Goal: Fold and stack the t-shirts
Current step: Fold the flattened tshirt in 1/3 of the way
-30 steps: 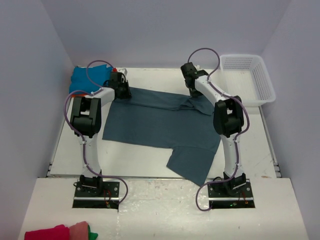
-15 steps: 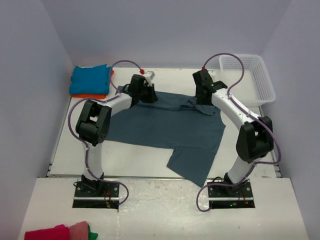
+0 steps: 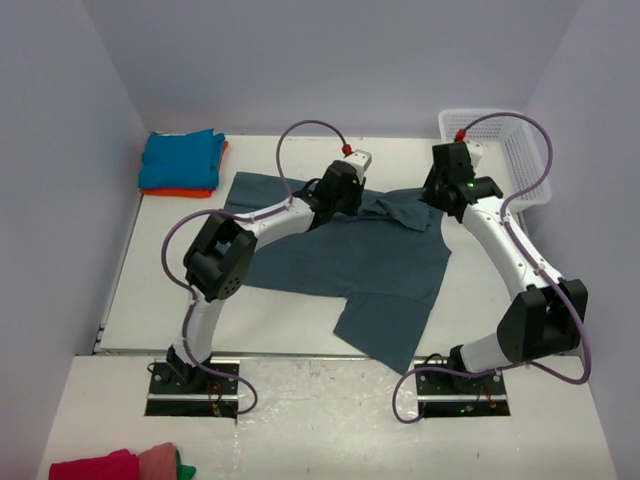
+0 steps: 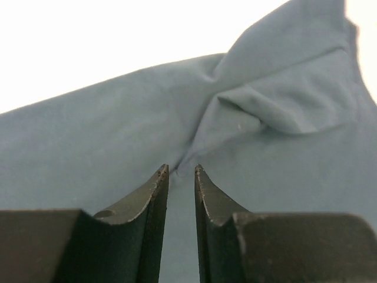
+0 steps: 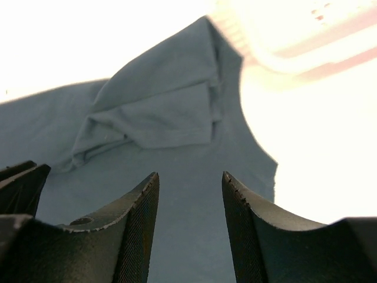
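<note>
- Left of the basket (image 3: 525,150), the grey-blue shirt (image 3: 350,265) lies spread, unfolded.
- Both arms have swung basketward along its far edge.
- Left claw (image 4: 181,169) barely parted, right claw (image 5: 189,177) half open; both empty, so a fresh grasp likely follows.

White mesh basket (image 3: 528,160) (far right), pink-red bundle (image 3: 100,467), perhaps cloth

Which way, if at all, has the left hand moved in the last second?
Yes. The left hand has swung right, away from the folded turquoise t-shirt toward the white basket, now over the slate-blue t-shirt.
</note>
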Robot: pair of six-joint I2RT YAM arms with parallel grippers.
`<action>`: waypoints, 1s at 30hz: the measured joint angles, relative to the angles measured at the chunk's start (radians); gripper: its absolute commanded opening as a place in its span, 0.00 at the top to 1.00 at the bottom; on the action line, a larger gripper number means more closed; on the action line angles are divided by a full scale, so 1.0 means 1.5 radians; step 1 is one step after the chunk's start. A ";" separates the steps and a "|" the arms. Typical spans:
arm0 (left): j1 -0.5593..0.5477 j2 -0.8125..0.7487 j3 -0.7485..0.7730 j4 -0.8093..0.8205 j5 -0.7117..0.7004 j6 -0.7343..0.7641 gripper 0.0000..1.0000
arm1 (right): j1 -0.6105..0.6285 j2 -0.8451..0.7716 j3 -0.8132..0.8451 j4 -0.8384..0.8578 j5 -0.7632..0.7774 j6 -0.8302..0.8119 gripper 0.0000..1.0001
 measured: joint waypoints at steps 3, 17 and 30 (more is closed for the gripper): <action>-0.019 0.042 0.059 -0.022 -0.047 0.019 0.74 | -0.038 -0.039 -0.010 0.000 -0.010 -0.007 0.51; -0.104 0.144 0.225 -0.118 -0.121 0.045 0.80 | -0.105 -0.203 -0.018 0.002 -0.055 -0.041 0.51; -0.120 0.214 0.308 -0.156 -0.163 0.058 0.71 | -0.105 -0.249 -0.045 -0.004 -0.095 -0.047 0.51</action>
